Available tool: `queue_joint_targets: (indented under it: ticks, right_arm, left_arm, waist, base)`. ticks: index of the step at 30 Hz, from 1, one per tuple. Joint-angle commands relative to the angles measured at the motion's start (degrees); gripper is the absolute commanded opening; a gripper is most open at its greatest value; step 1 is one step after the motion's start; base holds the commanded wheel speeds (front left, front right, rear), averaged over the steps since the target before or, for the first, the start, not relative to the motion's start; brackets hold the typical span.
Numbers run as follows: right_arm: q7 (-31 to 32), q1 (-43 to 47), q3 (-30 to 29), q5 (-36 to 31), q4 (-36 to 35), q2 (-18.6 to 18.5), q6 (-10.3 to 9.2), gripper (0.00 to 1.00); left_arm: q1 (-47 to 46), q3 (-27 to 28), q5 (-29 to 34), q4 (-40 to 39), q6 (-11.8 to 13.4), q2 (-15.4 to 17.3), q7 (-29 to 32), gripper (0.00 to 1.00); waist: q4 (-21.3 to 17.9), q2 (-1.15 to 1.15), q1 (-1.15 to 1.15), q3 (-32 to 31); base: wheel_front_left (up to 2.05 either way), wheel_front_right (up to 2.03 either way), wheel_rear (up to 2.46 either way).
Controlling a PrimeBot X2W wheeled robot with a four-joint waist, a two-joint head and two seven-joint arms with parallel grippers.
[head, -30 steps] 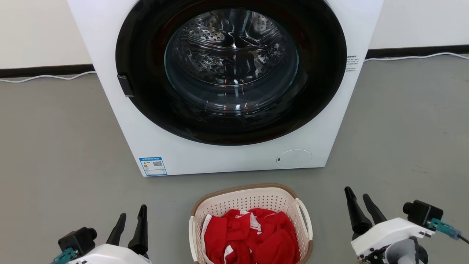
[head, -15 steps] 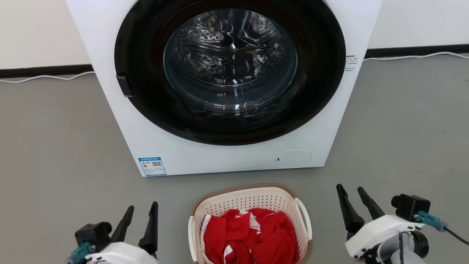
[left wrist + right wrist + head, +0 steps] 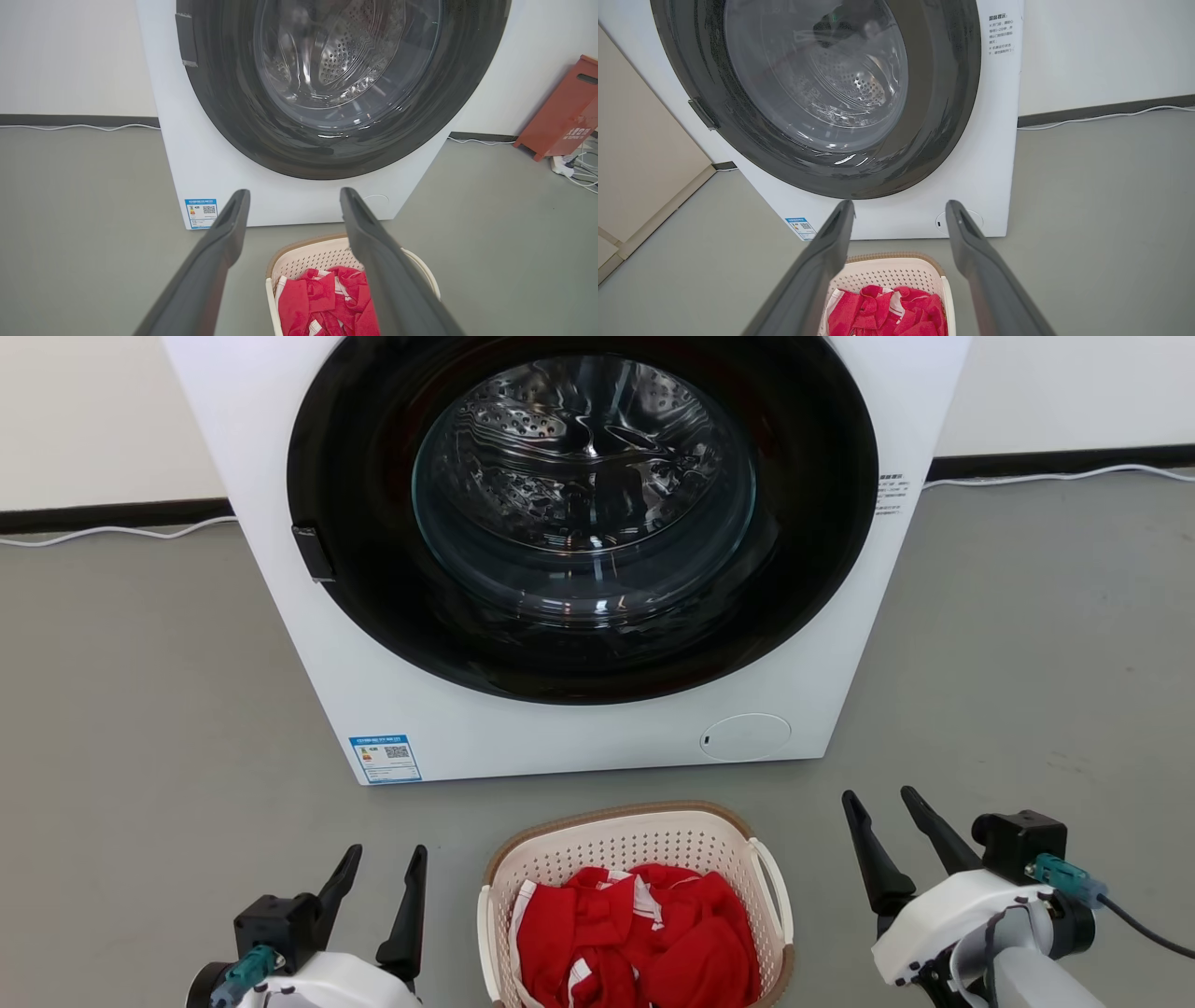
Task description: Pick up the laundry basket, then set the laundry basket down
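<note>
The cream laundry basket with its brown rim and white side handles sits on the grey floor at the bottom centre of the head view, holding red and white clothes. My left gripper stands open just left of the basket, apart from it. On the basket's other side my right gripper is open too, a short gap from the right handle. The basket lies below the left fingers in the left wrist view, and the basket shows between the right fingers in the right wrist view.
A white front-loading washing machine with a dark round door stands right behind the basket. White cables run along the wall's base. A red box and a power strip sit far off to the right. Grey floor spreads on both sides.
Both grippers have moved forward and inward toward the basket's sides, still open. The basket has stayed in place.
</note>
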Motion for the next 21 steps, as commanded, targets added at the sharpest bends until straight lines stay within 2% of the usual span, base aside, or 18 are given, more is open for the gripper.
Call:
queue_joint_targets:
  ticks: [1, 6, 21]
  right_arm:
    - [-1.3, -2.6, 1.5, -2.4, -0.5, -1.0, 0.17, 1.0]
    - [-2.4, -3.5, 2.0, -5.9, 1.0, -1.1, 0.18, 1.0]
    - [-4.7, -5.4, 2.9, -14.0, 3.5, -1.4, 0.2, 1.0]
  left_arm:
    - [-3.2, 1.2, 2.7, -0.9, -0.3, 0.9, -1.0, 1.0]
    - [-3.4, 2.9, 6.8, 0.4, -0.3, 0.2, -2.0, 1.0]
    - [-4.3, 2.8, 16.4, 1.7, -0.4, 0.0, -4.3, 1.0]
  waist:
    - [-0.1, 0.0, 0.0, 0.0]
    - [-0.2, 0.0, 0.0, 0.0]
    - [-0.4, 0.0, 0.0, 0.0]
  base:
    - [0.0, 0.0, 0.0]
    - [0.0, 0.0, 0.0]
    - [0.0, 0.0, 0.0]
